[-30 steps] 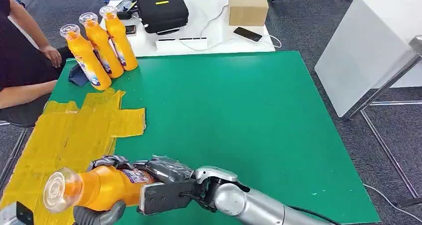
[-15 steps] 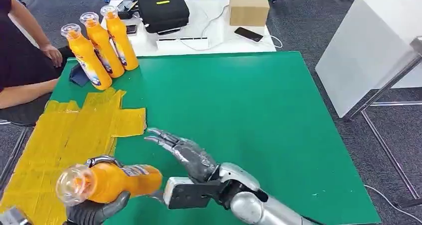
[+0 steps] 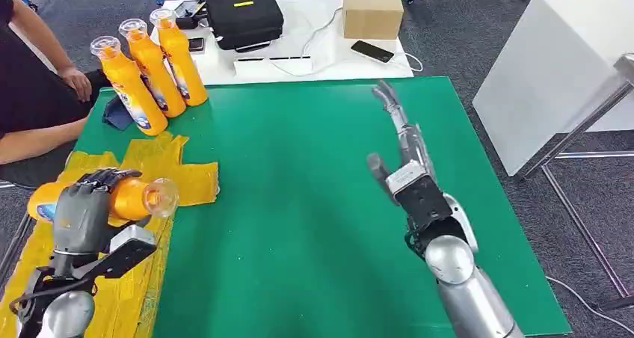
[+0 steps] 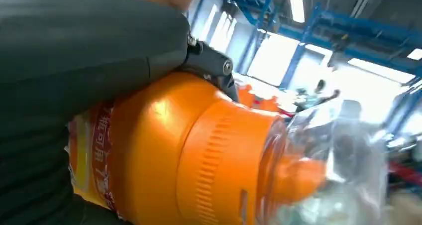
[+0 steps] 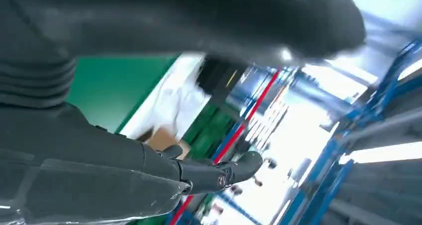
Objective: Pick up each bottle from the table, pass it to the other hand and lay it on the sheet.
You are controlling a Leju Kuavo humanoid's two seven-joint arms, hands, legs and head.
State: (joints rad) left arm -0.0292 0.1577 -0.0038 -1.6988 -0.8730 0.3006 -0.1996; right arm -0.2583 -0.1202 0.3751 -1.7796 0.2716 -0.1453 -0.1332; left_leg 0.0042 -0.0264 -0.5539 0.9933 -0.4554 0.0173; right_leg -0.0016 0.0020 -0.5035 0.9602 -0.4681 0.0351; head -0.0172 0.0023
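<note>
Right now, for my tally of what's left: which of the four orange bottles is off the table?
The bottle gripped by the left hand, held sideways above the yellow sheet. The other three bottles stand upright together at the table's far left corner.

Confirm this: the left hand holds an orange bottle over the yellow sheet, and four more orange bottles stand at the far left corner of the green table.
Wrong count. The head view shows three standing bottles, not four. The rest holds: the left hand grips an orange bottle over the yellow sheet on the green table.
</note>
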